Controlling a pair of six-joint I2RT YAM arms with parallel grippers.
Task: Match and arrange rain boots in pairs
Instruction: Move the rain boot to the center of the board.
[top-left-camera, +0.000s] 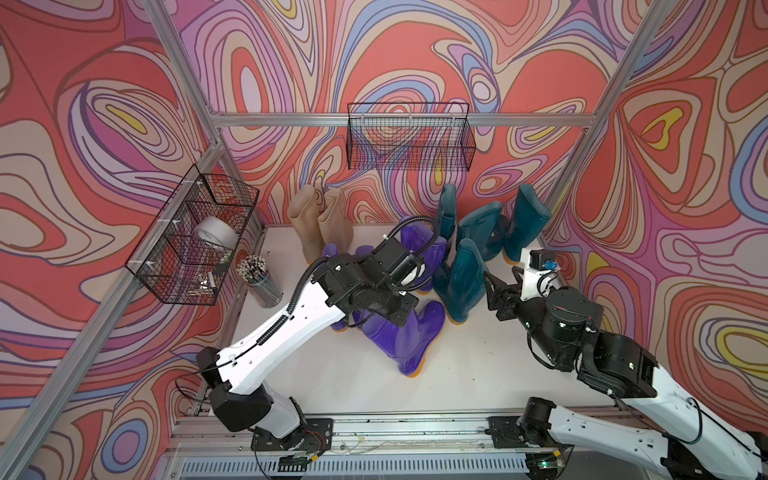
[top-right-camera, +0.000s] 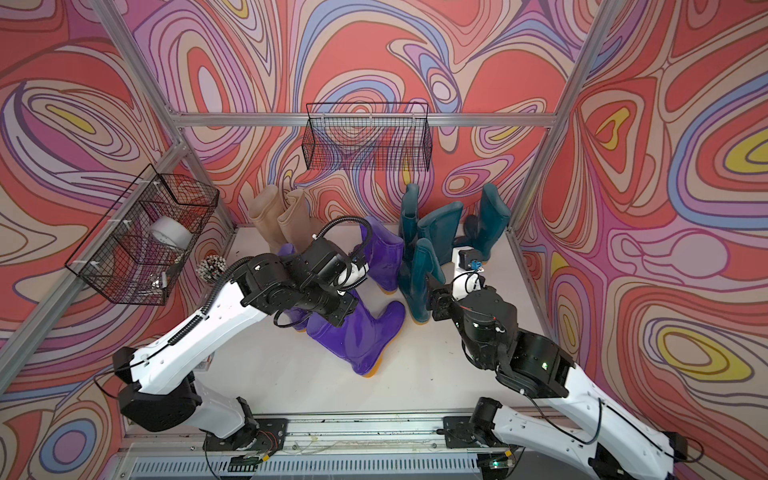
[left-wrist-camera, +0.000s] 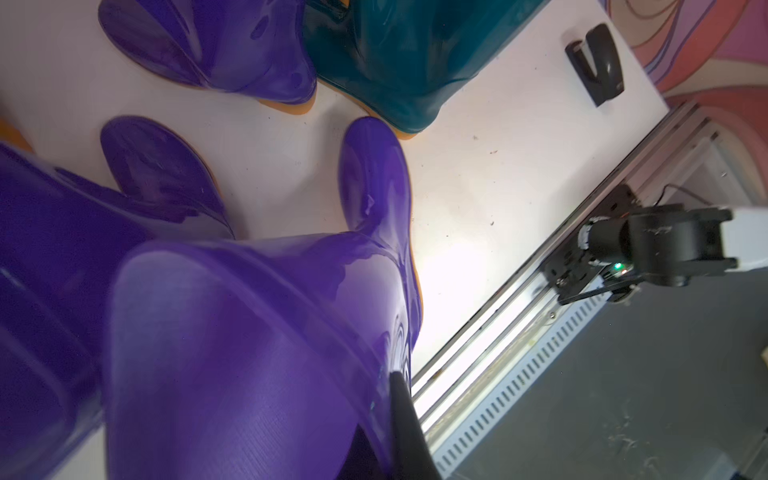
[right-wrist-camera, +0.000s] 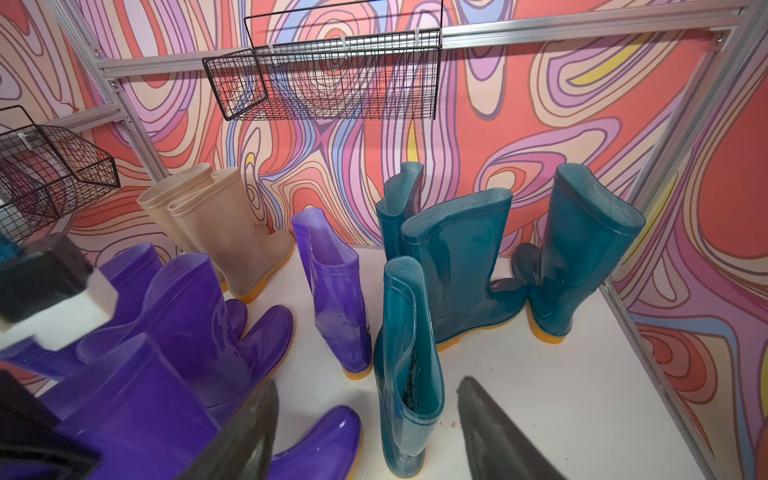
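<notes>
**Ana:** Which boot is being handled, and how does it lie?

**Ben:** The held purple boot (top-left-camera: 399, 340), near the middle of the bench (top-left-camera: 365, 390). The left jaws are closed on the top edge of its leg part. In the left wrist view one black finger (left-wrist-camera: 409, 419) lies against that edge. In both top views its long axis is not straight up. The opening leans to the upper left of the frame and the orange sole is at the lower right. The toe points to the upper right, toward the nearest teal boot (top-left-camera: 463, 282). I cannot tell if the whole sole touches the bench.

**Ana:** And the right jaws?

**Ben:** They are open and empty, just beside the nearest teal boot, on its right in both top views.

**Ana:** How do the other boots stand?

**Ben:** All upright, with the opening up. The two beige boots (top-left-camera: 303, 224) touch side by side at the upper left of the bench. The three other teal boots (top-left-camera: 478, 228) stand behind the nearest one, at the upper right. In the right wrist view the toes of two of them point toward each other. One lone purple boot (top-right-camera: 388, 257) stands between the beige and the teal. Two more purple boots (right-wrist-camera: 187, 307) stand partly under the left arm (top-left-camera: 291, 328).

**Ana:** Is there any writing?

**Ben:** Inside the opening of the nearest teal boot there is a line of dark script (right-wrist-camera: 409, 380), too small to read. On the side of the held purple boot there are raised curved lines (left-wrist-camera: 400, 332), but no letters I can read.
</notes>
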